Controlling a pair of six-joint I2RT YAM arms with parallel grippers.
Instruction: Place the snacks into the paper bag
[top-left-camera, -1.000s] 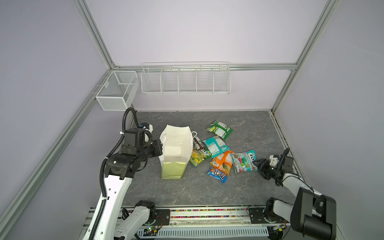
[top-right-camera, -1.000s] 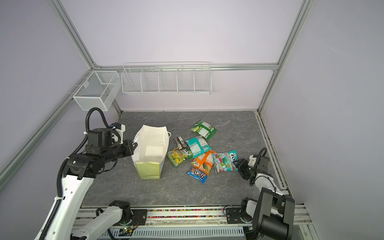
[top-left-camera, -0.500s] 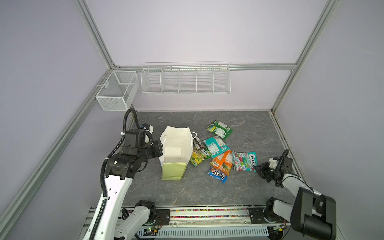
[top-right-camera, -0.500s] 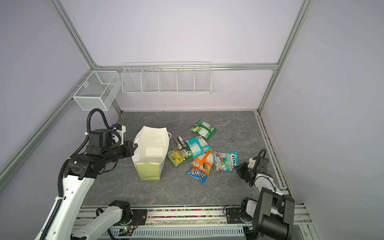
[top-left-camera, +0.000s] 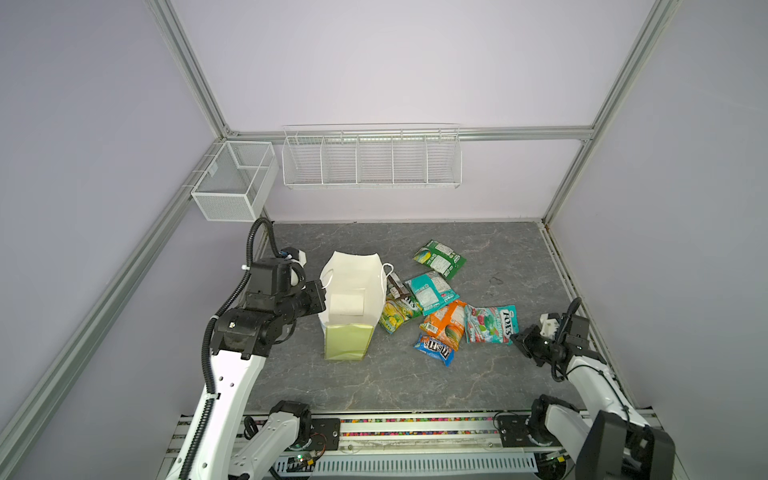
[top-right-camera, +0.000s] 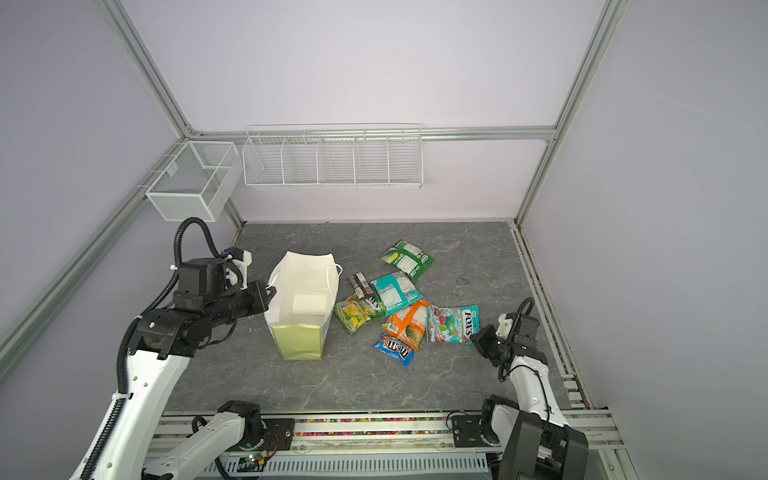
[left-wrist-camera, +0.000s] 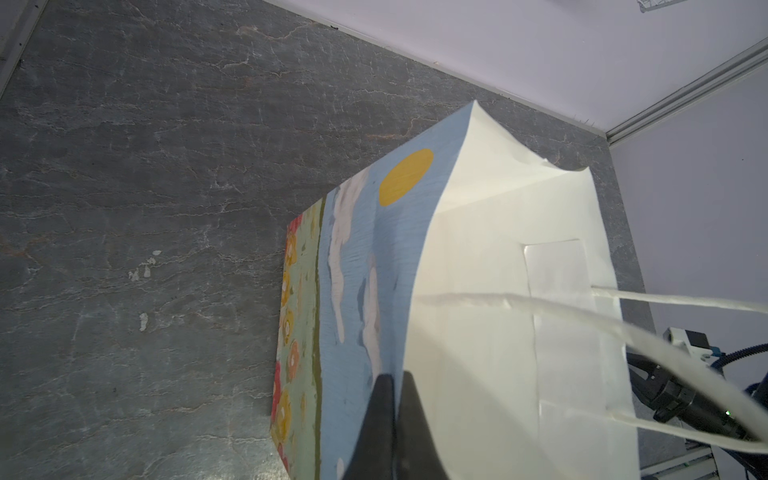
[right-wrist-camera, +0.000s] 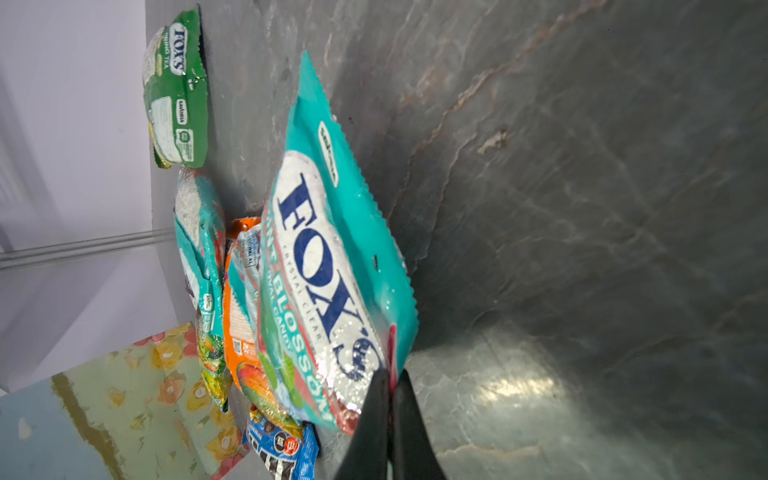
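Grey stone-patterned tabletop between pale lilac walls is carrying everything.

- Paper bag is standing upright with its mouth open. No packet is showing inside it.
- Left gripper is pinching the bag's rim on the side away from the snacks, jaws closed on the paper wall.
- Right gripper is clamping a corner of the teal-red Fox's packet, the snack lying farthest from the bag.

Judgement: the first pick is under way, since every visible snack is sitting outside the bag. The next move is calling for a lift clear of the orange packet just beside it, a carry over the bag's mouth, then a release.

Legible:
- Held packet: "FOX'S", "CRYSTAL CLEAR", "BLOSSOM".
- Green packet: "FOX'S", "SAVORIA".
- Blue packet: "m&m's".
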